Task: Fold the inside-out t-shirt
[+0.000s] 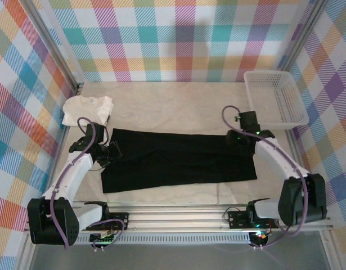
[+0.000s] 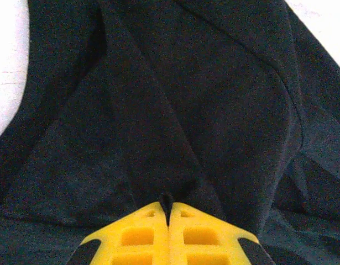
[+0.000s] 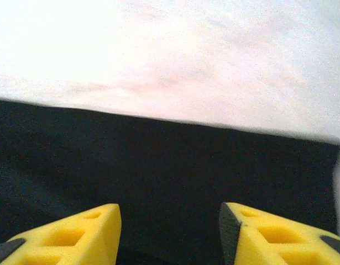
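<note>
The inside-out t-shirt lies on the table as a long black band folded lengthwise. My left gripper is at its left end. In the left wrist view the yellow fingers are pressed together, with a pinch of black cloth caught at the gripper's tips. My right gripper hovers over the shirt's far right corner. In the right wrist view this gripper is open, with flat black cloth below the gap and nothing held.
A smaller white garment lies bunched at the back left. A white mesh basket stands at the back right. A cream cloth covers the table, and checked walls close in three sides.
</note>
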Action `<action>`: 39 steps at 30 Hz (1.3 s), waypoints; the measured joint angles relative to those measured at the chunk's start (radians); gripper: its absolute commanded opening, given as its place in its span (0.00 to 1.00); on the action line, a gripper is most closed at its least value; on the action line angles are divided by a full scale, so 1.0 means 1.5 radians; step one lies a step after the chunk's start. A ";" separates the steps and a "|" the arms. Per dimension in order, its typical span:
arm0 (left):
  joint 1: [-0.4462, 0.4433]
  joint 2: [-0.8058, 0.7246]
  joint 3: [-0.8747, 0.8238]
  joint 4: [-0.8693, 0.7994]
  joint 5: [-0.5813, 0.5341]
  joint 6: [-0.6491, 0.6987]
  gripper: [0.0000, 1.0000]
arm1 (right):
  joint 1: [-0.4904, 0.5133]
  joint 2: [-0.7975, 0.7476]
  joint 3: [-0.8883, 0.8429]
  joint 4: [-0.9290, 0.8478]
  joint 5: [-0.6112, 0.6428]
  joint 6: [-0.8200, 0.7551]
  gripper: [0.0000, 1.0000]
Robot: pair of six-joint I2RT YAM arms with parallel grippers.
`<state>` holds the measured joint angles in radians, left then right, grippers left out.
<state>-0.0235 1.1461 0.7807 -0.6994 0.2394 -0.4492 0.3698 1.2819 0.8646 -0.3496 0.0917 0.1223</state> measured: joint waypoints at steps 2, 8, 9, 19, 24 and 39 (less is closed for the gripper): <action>0.000 0.008 0.006 0.002 0.008 0.000 0.00 | 0.094 0.020 0.001 0.059 -0.024 -0.022 0.61; 0.000 0.016 0.024 0.009 0.023 -0.002 0.00 | 0.342 0.199 0.043 0.243 -0.085 -0.065 0.58; 0.000 0.016 0.024 0.013 0.024 -0.002 0.00 | 0.370 0.238 0.062 0.269 -0.094 -0.069 0.56; 0.000 0.016 0.024 0.014 0.027 -0.002 0.00 | 0.438 0.487 0.233 0.391 -0.142 -0.091 0.50; 0.000 0.016 0.024 0.014 0.027 0.001 0.00 | 0.438 0.537 0.261 0.402 -0.144 -0.093 0.51; 0.000 0.016 0.024 0.014 0.027 0.004 0.00 | 0.439 0.611 0.325 0.393 -0.109 -0.093 0.22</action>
<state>-0.0235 1.1698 0.8169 -0.6777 0.2806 -0.4438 1.0286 2.1979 1.3521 0.2394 -0.0723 -0.0170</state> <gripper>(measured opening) 0.048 0.286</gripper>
